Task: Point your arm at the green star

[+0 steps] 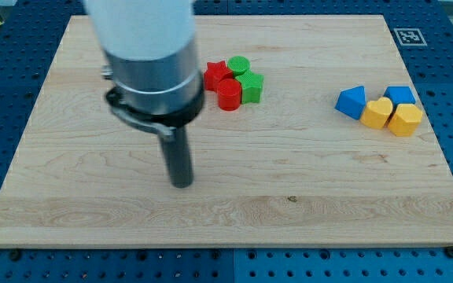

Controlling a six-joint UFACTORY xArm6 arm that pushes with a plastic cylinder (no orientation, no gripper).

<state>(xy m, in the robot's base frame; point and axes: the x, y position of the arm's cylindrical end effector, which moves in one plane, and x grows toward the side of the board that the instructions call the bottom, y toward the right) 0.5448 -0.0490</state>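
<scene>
Your tip is planted on the wooden board, left of centre, well below and to the view's left of the red-and-green cluster; there are no jaws to speak of, only a plain rod. The green star sits on that cluster's right side, touching the red cylinder, with the green cylinder just above and the red star to their left. Far over on the view's right huddle a blue triangular block, another blue block, a yellow heart and a yellow hexagon.

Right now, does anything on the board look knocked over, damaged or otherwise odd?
Nothing stands out. The red and green blocks, green star included, sit clustered near the view's top; blue and yellow blocks group at the right. My tip rests below-left of the cluster.
</scene>
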